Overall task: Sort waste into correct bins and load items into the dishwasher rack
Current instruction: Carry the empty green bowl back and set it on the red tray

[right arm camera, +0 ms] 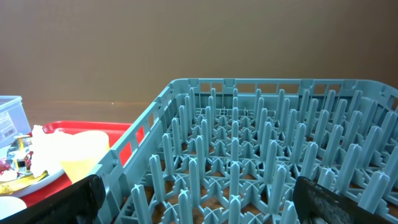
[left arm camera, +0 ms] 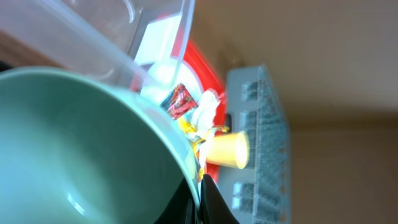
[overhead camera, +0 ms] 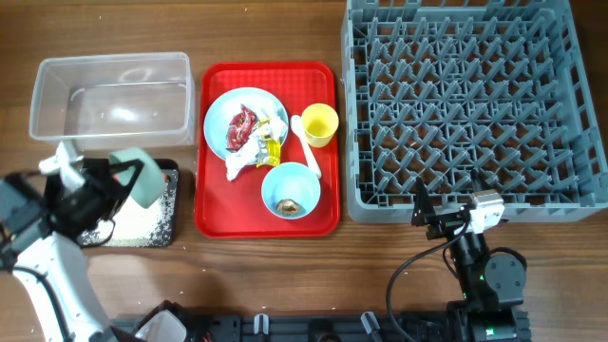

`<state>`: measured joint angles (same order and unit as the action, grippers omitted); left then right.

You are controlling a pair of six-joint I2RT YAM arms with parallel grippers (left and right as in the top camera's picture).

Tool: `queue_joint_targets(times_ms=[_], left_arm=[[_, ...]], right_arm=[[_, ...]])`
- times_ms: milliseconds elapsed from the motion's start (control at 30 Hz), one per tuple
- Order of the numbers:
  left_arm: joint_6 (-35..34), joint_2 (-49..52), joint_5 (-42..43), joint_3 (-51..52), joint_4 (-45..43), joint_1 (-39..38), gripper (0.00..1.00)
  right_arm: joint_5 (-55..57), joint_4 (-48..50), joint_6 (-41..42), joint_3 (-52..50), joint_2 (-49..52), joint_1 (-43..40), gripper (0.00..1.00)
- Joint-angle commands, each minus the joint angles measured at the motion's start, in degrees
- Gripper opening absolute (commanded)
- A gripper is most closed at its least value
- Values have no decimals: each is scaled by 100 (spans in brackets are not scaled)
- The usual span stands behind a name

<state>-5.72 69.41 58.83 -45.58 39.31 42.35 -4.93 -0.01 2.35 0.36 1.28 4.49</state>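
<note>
Overhead view of a wooden counter (overhead camera: 285,28), seen from my remote station. At far left, my left jaws were pressed onto the rim of the pale green bowl (overhead camera: 136,177), pinching it. The bowl hung tilted on its side over the back of the black tray (overhead camera: 163,226), whose floor was scattered with white rice grains (overhead camera: 142,217). The left wrist view was about half filled by the bowl's smooth inside, with two dark fingers (left arm camera: 208,202) at its rim.

Behind the black tray sat the clear tub (overhead camera: 57,95). The right wrist view caught a white label (right arm camera: 7,121) on its wall, with print too small for me to read.

Just right of both bins lay the red serving tray (overhead camera: 214,223). On it, the light blue plate (overhead camera: 220,114) carried a red wrapper (overhead camera: 242,125), crumpled white tissue (overhead camera: 249,152) and a yellow wrapper (overhead camera: 273,147). The small yellow cup (overhead camera: 319,123) stood near the tray's right edge, with the white spoon (overhead camera: 306,147) just beside it. At the front, the light blue bowl (overhead camera: 290,185) held a small brown lump (overhead camera: 287,205).

The grey dishwasher rack (overhead camera: 465,95) filled the right side. My right jaws were spread wide, gripping nothing, just in front of the rack's near wall and well apart from everything on the red tray.
</note>
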Motion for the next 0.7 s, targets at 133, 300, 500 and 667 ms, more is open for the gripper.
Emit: queue_joint_targets(times_ms=[133,300,500,667], left_arm=[[-422,-304,-3276,-973,293,-3145,4],[-424,-74,-4824,-973,343,-4962,4],[-551,551,-4907,-970,555,-5792,4],[-702,1128,-4887,-970,894,-5995,4]], right_arm=[[20,22,81,-7,11,-22,100],[20,22,81,-7,11,-22,100],[20,22,79,-7,11,-22,99],[20,22,81,-7,11,-22,100]])
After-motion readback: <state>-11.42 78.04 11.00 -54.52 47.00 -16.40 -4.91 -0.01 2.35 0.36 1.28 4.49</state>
